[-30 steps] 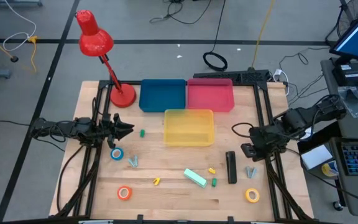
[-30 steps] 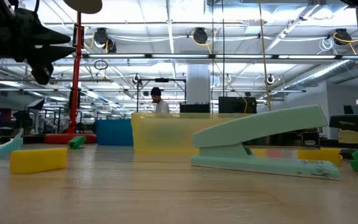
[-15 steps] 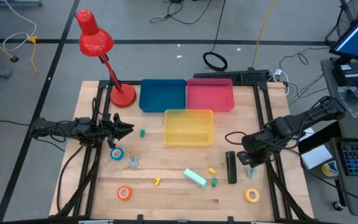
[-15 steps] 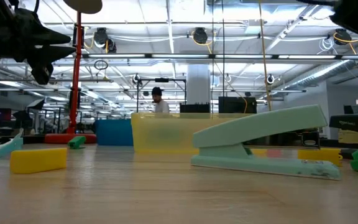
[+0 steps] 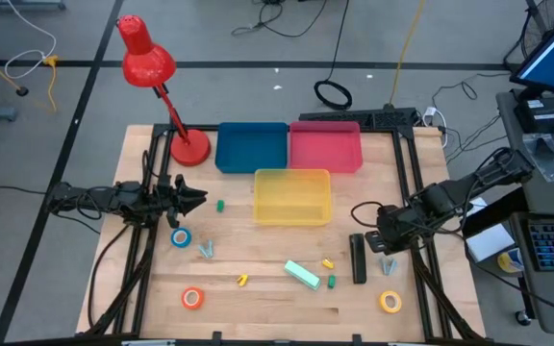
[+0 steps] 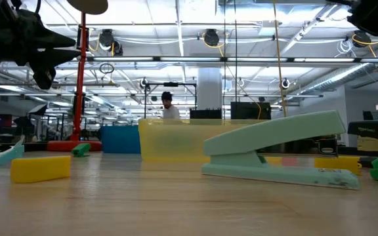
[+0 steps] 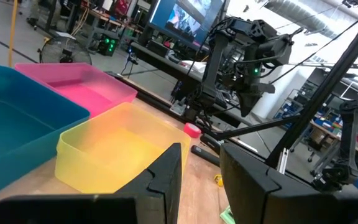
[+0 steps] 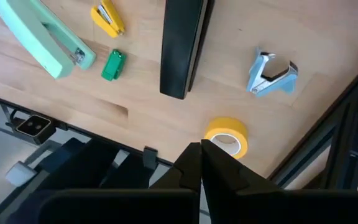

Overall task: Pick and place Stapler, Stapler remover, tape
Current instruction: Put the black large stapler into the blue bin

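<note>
A black stapler (image 5: 357,258) and a mint stapler (image 5: 303,275) lie flat on the wooden table; both also show in the right wrist view (image 8: 182,43), (image 8: 39,34). Blue tape (image 5: 180,237), orange tape (image 5: 192,298) and yellow tape (image 5: 390,302) lie flat. The red tape is not plain in any view. Blue claw staple removers lie at the left (image 5: 207,249) and at the right (image 5: 388,264). My right gripper (image 5: 381,240) is shut and empty, above the table between the black stapler and the yellow tape (image 8: 227,135). My left gripper (image 5: 198,199) is open and empty, held level at the left.
Blue (image 5: 251,147), pink (image 5: 325,147) and yellow (image 5: 292,195) bins stand at the back middle. A red desk lamp (image 5: 188,149) stands at the back left. Small yellow (image 5: 241,280) and green (image 5: 332,282) pieces lie among the staplers. A person shows far off (image 6: 168,105).
My right gripper has come down toward the table. Nothing on the table has moved.
</note>
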`<action>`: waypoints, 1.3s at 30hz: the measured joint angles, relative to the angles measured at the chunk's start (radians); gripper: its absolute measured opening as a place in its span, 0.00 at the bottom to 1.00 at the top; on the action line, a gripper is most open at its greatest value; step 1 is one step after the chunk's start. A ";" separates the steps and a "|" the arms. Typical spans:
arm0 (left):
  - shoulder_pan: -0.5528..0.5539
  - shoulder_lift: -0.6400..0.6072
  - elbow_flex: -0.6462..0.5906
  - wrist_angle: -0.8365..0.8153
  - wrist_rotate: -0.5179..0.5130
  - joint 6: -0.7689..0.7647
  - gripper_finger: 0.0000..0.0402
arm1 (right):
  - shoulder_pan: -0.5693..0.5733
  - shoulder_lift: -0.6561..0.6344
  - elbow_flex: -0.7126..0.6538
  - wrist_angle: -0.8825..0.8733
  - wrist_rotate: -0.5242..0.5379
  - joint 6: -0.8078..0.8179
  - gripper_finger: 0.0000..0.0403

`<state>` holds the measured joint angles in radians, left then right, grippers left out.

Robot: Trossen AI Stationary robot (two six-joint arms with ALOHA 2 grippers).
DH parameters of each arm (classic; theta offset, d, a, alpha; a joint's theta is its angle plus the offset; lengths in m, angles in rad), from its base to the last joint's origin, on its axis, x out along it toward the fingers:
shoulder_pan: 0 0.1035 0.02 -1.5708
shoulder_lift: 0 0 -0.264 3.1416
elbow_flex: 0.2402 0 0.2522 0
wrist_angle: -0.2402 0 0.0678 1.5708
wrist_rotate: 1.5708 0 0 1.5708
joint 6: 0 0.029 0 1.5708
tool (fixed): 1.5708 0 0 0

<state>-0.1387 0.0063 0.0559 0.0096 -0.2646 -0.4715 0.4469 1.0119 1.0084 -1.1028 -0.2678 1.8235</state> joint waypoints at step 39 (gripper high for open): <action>0.000 0.000 0.000 0.001 -0.028 -0.001 0.28 | 0.000 -0.022 -0.400 0.565 -0.078 0.136 0.59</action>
<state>-0.1387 0.0063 0.0559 0.0109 -0.2924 -0.4725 0.4465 0.9901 0.6084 -0.5378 -0.3456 1.9591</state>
